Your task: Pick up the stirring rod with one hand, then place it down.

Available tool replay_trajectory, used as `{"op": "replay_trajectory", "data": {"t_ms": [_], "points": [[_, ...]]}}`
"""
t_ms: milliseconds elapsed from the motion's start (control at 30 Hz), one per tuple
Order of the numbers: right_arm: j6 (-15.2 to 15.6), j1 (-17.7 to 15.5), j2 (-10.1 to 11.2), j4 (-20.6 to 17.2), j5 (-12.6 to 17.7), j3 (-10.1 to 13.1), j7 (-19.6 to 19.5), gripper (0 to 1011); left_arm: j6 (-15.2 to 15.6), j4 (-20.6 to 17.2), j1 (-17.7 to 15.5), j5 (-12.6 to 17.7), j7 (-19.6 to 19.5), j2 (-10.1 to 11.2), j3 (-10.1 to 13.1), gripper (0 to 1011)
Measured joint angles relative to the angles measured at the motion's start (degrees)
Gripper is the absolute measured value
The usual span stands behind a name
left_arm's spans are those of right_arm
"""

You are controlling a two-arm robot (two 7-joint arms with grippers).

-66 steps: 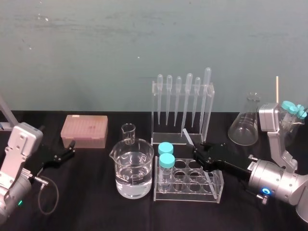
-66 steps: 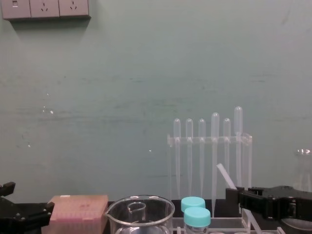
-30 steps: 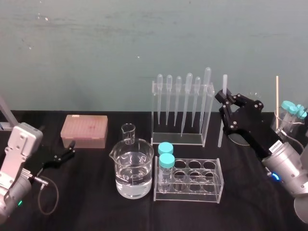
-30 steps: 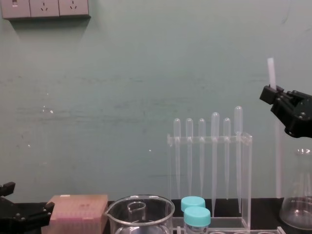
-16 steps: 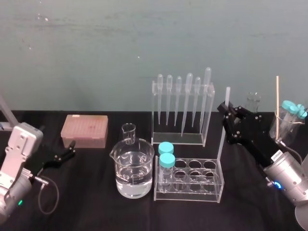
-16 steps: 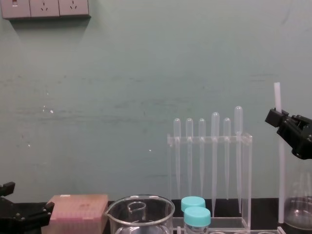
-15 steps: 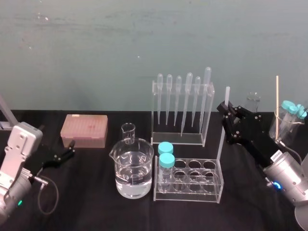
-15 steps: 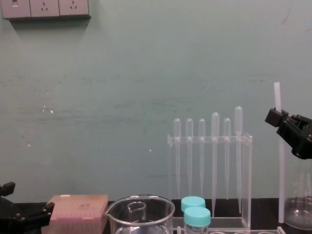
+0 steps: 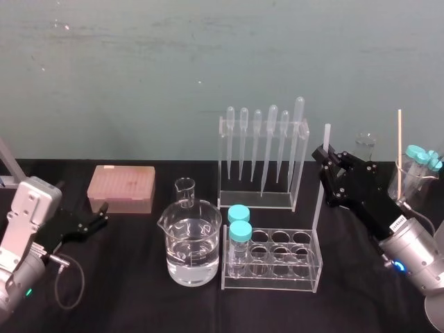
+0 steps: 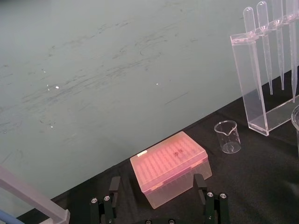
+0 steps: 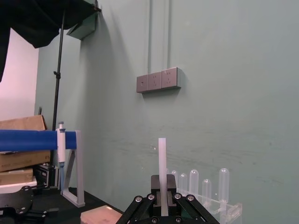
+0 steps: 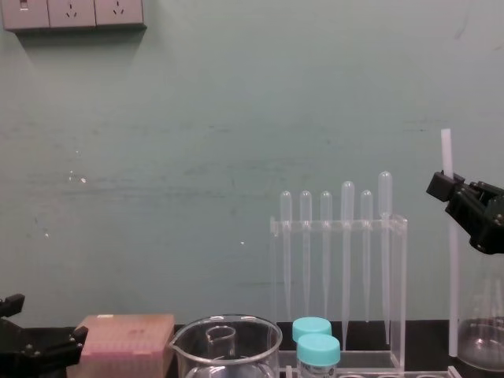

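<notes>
Lowered a little from its highest point a second ago, the stirring rod (image 9: 320, 205) hangs upright in the right gripper (image 9: 326, 161); two seconds back it lay low and tilted by the test-tube rack (image 9: 272, 262). The gripper is clamped on the rod near its upper end, with a short length standing above the grip.

The right wrist view makes that hold plain: the rod (image 11: 162, 156) rises straight from between the closed fingers (image 11: 155, 183). The chest view gives the side-on line. There the rod (image 12: 452, 276) runs vertical, long axis up and down, standing apart from the right end of the pipette rack (image 12: 339, 228) and just left of the conical flask (image 12: 482, 346).

From the head view its lower end comes down by the test-tube rack's back right corner; whether it touches the table (image 9: 139, 298) cannot be told.

The left gripper (image 9: 89, 223) rests near the table's left edge. The left wrist view shows its fingers (image 10: 207, 201) spread apart, facing the pink tip box (image 10: 169, 164).

Bare black table runs along the front edge and between the tip box and the beaker (image 9: 192, 243).
</notes>
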Motion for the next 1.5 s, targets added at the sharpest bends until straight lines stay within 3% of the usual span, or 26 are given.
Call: {"op": "replay_trajectory", "data": {"t_ms": [1500], "points": [[-0.17, 0.03, 0.05, -0.16, -0.14, -0.05, -0.16, 69, 0.00, 0.00, 0.00, 0.00, 0.00, 0.00, 0.00, 1000]]}}
